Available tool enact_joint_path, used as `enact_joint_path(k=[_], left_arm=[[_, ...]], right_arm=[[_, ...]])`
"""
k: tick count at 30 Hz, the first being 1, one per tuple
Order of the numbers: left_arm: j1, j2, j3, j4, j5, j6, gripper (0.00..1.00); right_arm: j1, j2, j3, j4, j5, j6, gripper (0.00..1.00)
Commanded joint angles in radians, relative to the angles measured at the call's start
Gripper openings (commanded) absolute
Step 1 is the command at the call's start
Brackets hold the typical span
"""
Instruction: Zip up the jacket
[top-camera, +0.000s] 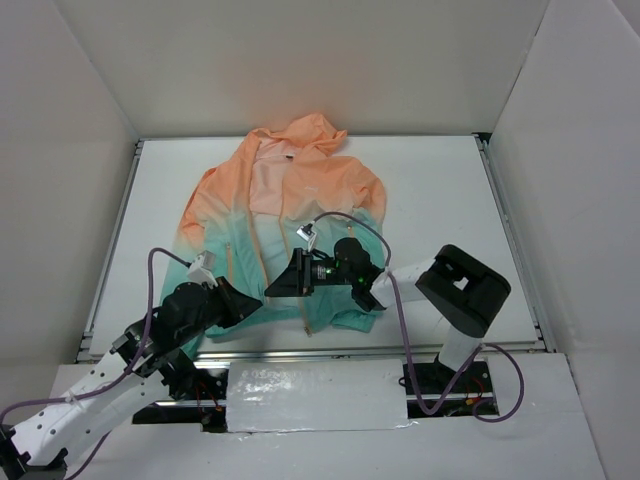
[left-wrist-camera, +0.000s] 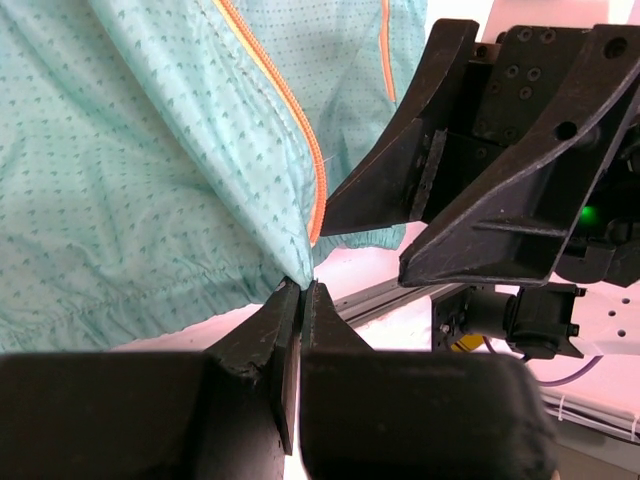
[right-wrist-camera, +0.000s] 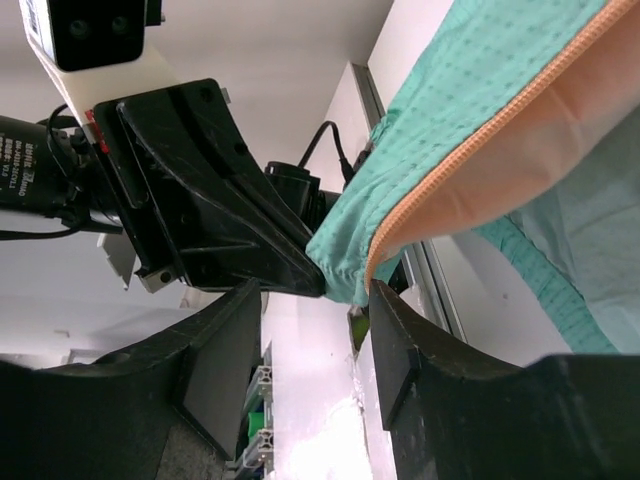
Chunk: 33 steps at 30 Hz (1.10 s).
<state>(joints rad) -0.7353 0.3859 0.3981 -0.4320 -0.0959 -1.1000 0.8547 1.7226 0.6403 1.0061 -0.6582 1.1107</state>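
Table: white, boxed by white walls at the back and on both sides. A rail runs down the left edge, with another on the right and one along the near edge.
- Widest bare room is right of centre in the top view. There is a narrower strip at the left.

Jacket: flat, left of centre in the top view, hood toward the back wall and teal hem toward the near rail. The front is unzipped at the bottom. The orange zipper edge runs down to the hem corner.

Left gripper: fingers clenched together on the bottom corner of the jacket, where the zipper edge meets the hem. The fabric rises from the pinch toward the upper left of the left wrist view.

Right gripper: jaws apart, nothing clamped. In its own view the same hem corner hangs down from the upper right into the gap. The zipper end lies just beside the right-hand finger, and contact there cannot be told.
- The two grippers sit tip to tip, close together, above the near rail.

Writing: small print on the left arm's black barrel, upper left of the right wrist view, is too small to read. A yellow label in the left wrist view is also illegible.
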Motion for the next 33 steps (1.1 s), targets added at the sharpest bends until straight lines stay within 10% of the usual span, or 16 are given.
enact_joint_path(k=[1,22,27,33], left_arm=[[0.005,-0.001,-0.015,0.070,0.028,0.005,0.00],[0.005,-0.001,0.005,0.056,0.022,0.002,0.00],[0.004,0.005,-0.005,0.068,0.031,-0.003,0.00],[0.004,0.010,-0.013,0.062,0.028,-0.001,0.00]], right_arm=[[0.003,0.026,0.048,0.086,-0.024,0.006,0.54],[0.004,0.074,0.050,0.037,0.014,-0.006,0.51],[0.004,0.098,0.070,0.091,-0.014,0.029,0.39],[0.004,0.068,0.067,0.066,-0.011,0.018,0.00]])
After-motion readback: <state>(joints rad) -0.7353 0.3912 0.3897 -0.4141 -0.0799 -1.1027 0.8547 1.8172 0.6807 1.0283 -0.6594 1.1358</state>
